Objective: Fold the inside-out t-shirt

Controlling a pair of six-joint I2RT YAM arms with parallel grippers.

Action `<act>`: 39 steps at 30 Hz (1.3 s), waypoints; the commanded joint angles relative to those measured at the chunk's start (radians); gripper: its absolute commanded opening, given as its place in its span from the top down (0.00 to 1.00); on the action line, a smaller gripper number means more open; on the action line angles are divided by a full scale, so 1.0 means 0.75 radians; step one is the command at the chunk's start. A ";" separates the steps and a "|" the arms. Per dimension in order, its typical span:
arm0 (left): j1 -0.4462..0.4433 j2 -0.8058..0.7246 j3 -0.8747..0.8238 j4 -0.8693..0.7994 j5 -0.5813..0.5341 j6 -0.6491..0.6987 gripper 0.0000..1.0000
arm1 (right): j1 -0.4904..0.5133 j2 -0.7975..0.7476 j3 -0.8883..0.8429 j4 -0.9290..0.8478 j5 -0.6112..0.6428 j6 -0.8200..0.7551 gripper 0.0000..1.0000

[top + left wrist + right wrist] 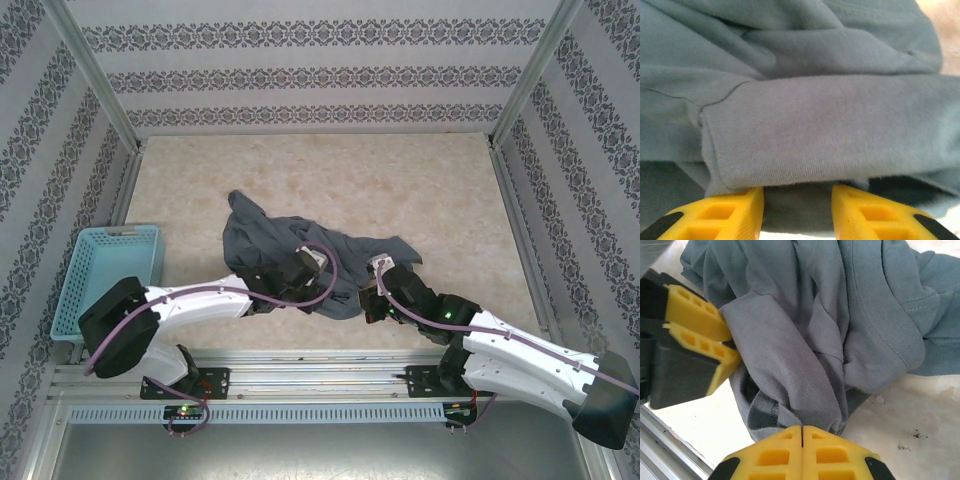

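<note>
The inside-out t-shirt (pixel 290 240) is a dark slate-grey heap, crumpled near the middle of the table. My left gripper (pixel 312 262) rests at its near edge. In the left wrist view the left gripper (pixel 798 192) is open, its yellow fingers apart, with a fold of the t-shirt (pixel 815 125) lying across the tips. My right gripper (pixel 380 268) sits at the heap's near right side. In the right wrist view the right gripper (pixel 802 429) is shut, and bunched folds of the t-shirt (pixel 840 315) gather into its tips. The left arm's yellow fingers (pixel 700 335) touch the cloth at the left.
A light-blue mesh basket (pixel 105 275) stands at the table's left edge. Metal rails (pixel 320 370) run along the near edge, and patterned walls close in the far and side edges. Bare marbled tabletop (pixel 400 180) lies beyond and to the right of the shirt.
</note>
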 commanded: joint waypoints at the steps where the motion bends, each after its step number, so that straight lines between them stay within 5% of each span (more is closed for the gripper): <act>1: -0.010 0.068 0.089 -0.062 -0.153 0.007 0.60 | -0.003 -0.014 0.023 0.031 0.011 -0.009 1.00; 9: 0.025 0.236 0.265 -0.124 -0.253 0.072 0.64 | -0.004 -0.032 0.019 0.010 0.026 -0.007 1.00; 21: 0.037 0.083 0.255 -0.128 -0.258 0.069 1.00 | -0.013 -0.026 0.034 -0.015 0.096 -0.010 1.00; 39: 0.101 -0.331 0.173 -0.034 0.040 -0.017 1.00 | -0.112 0.074 0.091 0.062 0.124 -0.125 1.00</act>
